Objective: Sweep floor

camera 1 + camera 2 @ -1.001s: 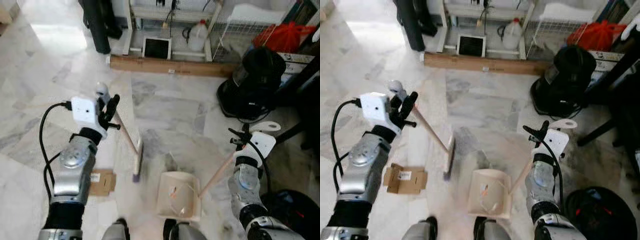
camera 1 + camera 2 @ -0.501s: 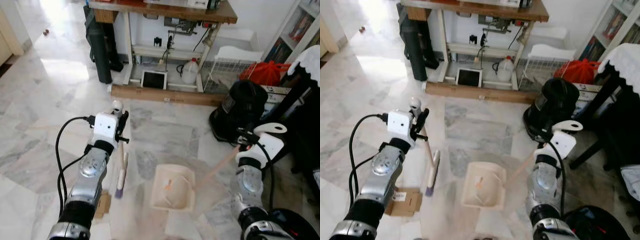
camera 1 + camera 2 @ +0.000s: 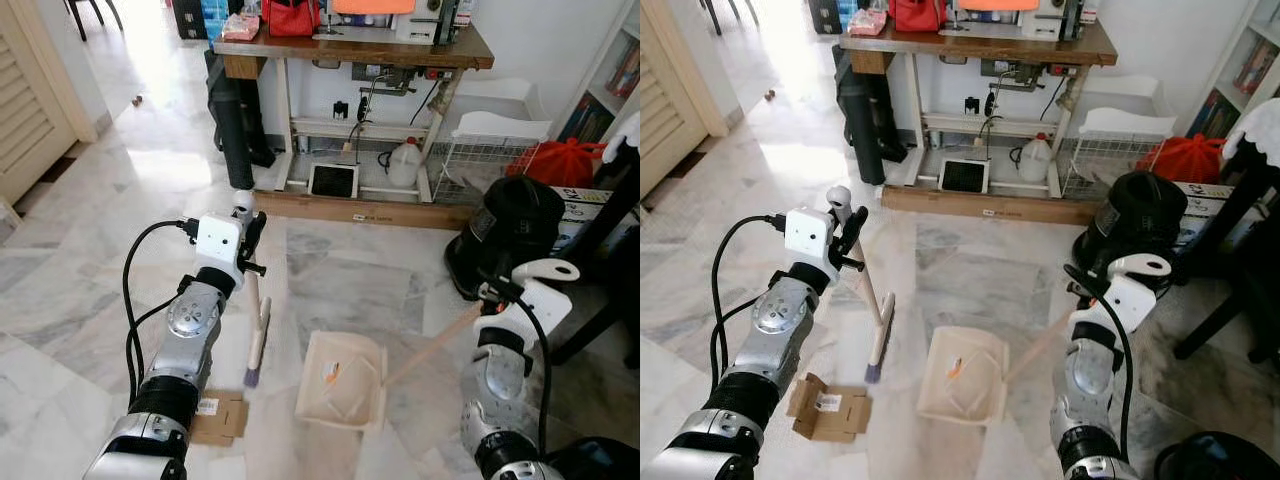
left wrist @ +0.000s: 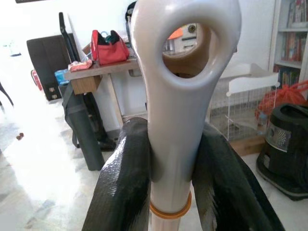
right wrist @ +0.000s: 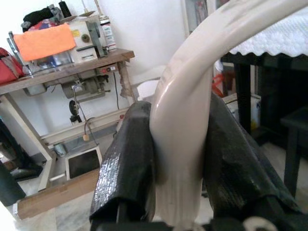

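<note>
Left tool (image 3: 248, 232) clamped on the broom (image 3: 256, 320) near its handle top, bristles on the floor (image 3: 340, 260) just left of the dustpan (image 3: 340, 380). Right tool (image 5: 175, 144) gripping the dustpan's long handle, pan flat with scraps inside. Risk of tipping the pan and spilling if lifted unevenly. Open marble ahead; table (image 3: 350, 45), vacuum (image 3: 515, 235) and cardboard (image 3: 222, 418) crowding the edges.

The floor (image 3: 330, 260) is laid in glossy, veined marble, and light is mirrored on it. The broom handle (image 4: 180, 120) is seen as smooth, shiny pale plastic, as is the dustpan (image 3: 340, 378). A matt brown cardboard box (image 3: 830, 408) and a wooden table (image 3: 350, 48) are also seen.
</note>
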